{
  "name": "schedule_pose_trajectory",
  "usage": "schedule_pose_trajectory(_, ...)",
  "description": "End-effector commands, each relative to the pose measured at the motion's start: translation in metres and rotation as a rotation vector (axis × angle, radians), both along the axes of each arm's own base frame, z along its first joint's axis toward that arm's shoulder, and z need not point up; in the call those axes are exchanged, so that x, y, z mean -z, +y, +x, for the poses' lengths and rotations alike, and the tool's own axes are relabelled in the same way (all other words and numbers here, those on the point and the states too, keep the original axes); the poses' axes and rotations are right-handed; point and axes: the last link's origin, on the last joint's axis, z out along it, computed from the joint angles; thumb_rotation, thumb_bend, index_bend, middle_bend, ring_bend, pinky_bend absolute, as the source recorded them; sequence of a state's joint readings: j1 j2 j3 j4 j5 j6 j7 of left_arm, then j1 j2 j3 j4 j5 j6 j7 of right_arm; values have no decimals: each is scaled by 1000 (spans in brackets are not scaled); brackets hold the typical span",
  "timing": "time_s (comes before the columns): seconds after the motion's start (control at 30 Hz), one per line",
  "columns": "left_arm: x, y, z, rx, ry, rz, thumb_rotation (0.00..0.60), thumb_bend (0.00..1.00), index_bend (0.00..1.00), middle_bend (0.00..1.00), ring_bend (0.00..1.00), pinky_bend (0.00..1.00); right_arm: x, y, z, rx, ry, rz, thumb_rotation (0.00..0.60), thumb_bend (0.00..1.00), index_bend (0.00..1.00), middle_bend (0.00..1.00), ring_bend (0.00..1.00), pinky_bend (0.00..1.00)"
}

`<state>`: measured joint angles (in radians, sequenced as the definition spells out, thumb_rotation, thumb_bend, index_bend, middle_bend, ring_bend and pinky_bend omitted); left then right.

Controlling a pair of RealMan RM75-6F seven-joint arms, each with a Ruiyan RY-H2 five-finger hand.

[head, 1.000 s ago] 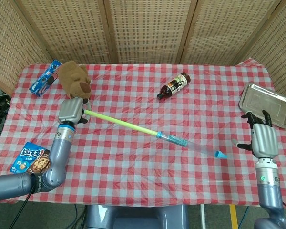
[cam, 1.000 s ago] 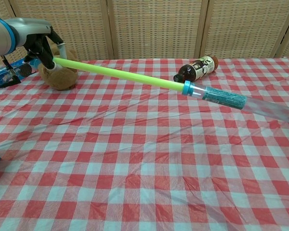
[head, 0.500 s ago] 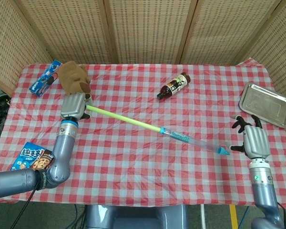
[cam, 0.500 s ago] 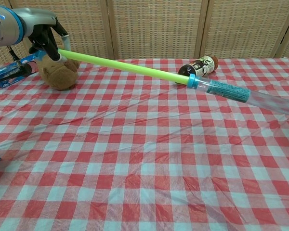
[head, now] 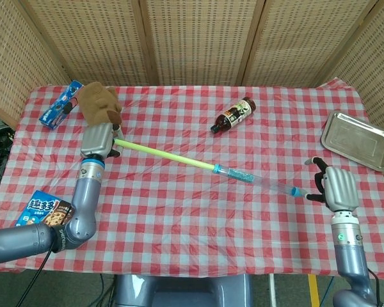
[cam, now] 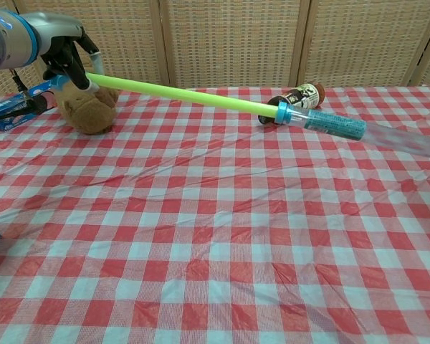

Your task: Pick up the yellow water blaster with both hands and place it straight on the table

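Note:
The yellow water blaster is a long yellow rod joined to a clear tube with a blue tip, and it slants across the table. My left hand grips its yellow end beside the teddy bear. In the chest view the blaster hangs above the cloth, nearly level, held by the left hand. My right hand is at the front right with its fingers spread and curved toward the blue tip. Whether they touch the tip I cannot tell. The right hand lies outside the chest view.
A brown teddy bear lies just behind my left hand. A dark bottle lies on its side behind the blaster's middle. A metal tray sits at the right edge. A blue packet and a cookie box lie at the left.
The blaster's tip end has risen and swung toward the back, so it now hangs nearly level. My right hand has moved in from beside the tray to the blue tip.

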<state>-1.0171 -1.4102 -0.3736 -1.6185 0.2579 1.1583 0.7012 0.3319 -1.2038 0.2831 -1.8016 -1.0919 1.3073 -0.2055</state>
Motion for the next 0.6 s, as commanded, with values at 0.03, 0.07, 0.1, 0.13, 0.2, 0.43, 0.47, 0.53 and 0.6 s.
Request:
schedule_pose_trajectory(0.03,0,1,1,-3,-11,-2,600,687,885,942,884,773,1,0,2,2,-7,15,600,294,417,1000,1000,635)
schedule_pose_trajectory(0.07,1,1,2,-3,-16,-2,600,686,884,942,884,773,2,1,2,2,-13,22,600,295,419,1000,1000,635)
schedule_pose_trajectory(0.1,1,1,2,-3,-18,-3,600,686,885,942,884,773,3,1,3,4,-17,27,600,295,421,1000,1000,635)
schedule_pose_trajectory(0.13,1,1,3,-3,-21,-3,600,686,885,942,884,773,4,2,3,6,-22,36,600,295,422,1000,1000,635)
schedule_pose_trajectory(0.2,2,2,5,-2,-30,-4,600,686,885,942,884,773,6,1,3,8,-19,48,600,300,428,1000,1000,635)
schedule_pose_trajectory(0.43,1,2,7,-7,-49,-9,600,687,885,942,884,773,15,-2,-2,30,-16,67,600,334,452,1000,1000,635)
schedule_pose_trajectory(0.47,1,2,7,-8,-50,-9,600,687,885,942,884,773,16,-2,-2,33,-19,71,600,341,452,1000,1000,635)
schedule_pose_trajectory(0.53,1,2,7,-8,-49,-10,600,687,885,942,884,773,17,-2,-3,34,-24,75,600,352,452,1000,1000,635)
schedule_pose_trajectory(0.6,1,2,7,-6,-50,-10,600,687,885,942,884,773,18,-1,-2,31,-23,74,600,357,453,1000,1000,635)
